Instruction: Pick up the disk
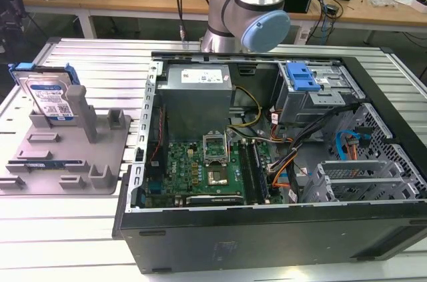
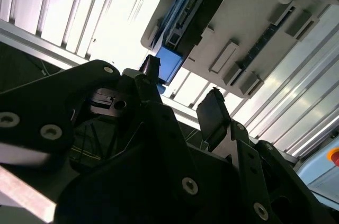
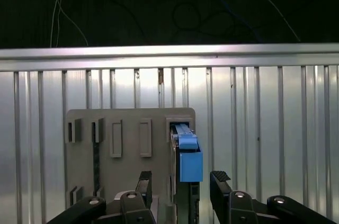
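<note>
Approach step, I reckon: my claw (image 3: 181,180) hangs spread & empty over the disk (image 1: 48,97), upright in the grey holder tray (image 1: 100,162) at the exterior view's left; grasp needs fingers straddling its edges.

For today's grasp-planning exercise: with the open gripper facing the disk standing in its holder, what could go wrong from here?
1. The disk stands tight beside a post of the holder, so a finger might strike that post.
2. The gripper could pinch only the blue bracket and slip.

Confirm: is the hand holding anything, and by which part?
Nothing held. The hand is open and empty; the disk stands in the grey holder tray.
</note>
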